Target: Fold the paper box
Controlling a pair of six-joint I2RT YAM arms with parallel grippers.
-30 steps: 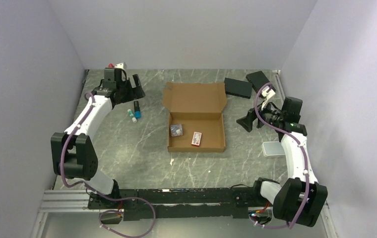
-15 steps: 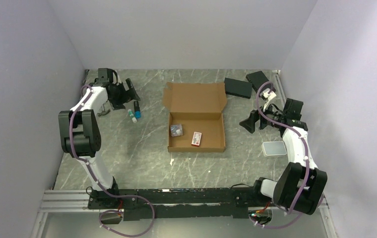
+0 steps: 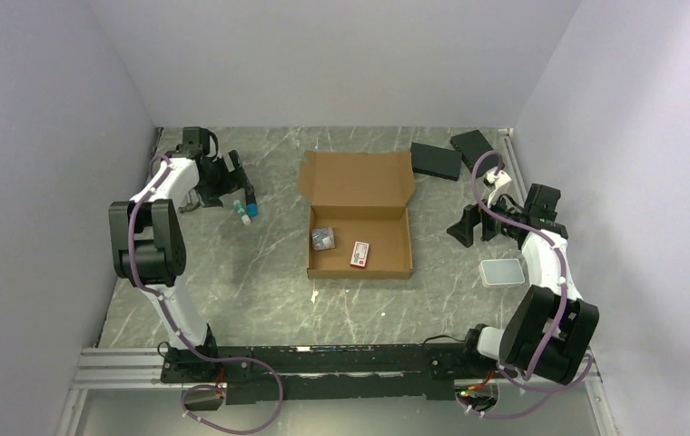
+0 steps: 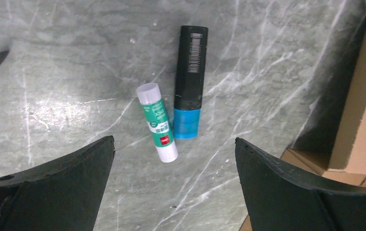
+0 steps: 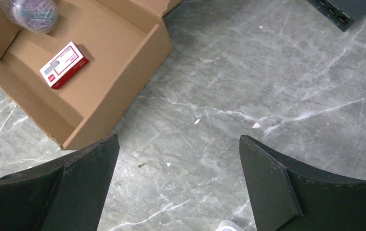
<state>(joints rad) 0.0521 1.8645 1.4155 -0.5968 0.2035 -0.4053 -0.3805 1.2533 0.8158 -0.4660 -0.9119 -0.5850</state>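
The paper box (image 3: 387,240) was found in the middle of the marble-patterned table (image 3: 260,272), its tray upright and its lid flap laid open flat toward the far wall. No shift in it was seen against the earlier top views. Inside it, a small red and white packet (image 5: 64,64) and a clear tub of coloured paper clips (image 5: 28,12) were seen lying apart on the floor of the tray.

The left gripper (image 4: 174,141) was held with its jaws spread wide and nothing between them, above a green and white glue stick (image 4: 158,121) and a black marker with a blue cap (image 4: 189,82) lying side by side, well left of the box. Since a second before, the left arm had been moved forward and lowered at the elbow, and the gripper brought slightly nearer those two items.

The right gripper (image 5: 178,138) was likewise seen wide and empty over bare table, right of the box. It had been drawn a little farther from the box wall, beside a grey tray (image 3: 502,272).
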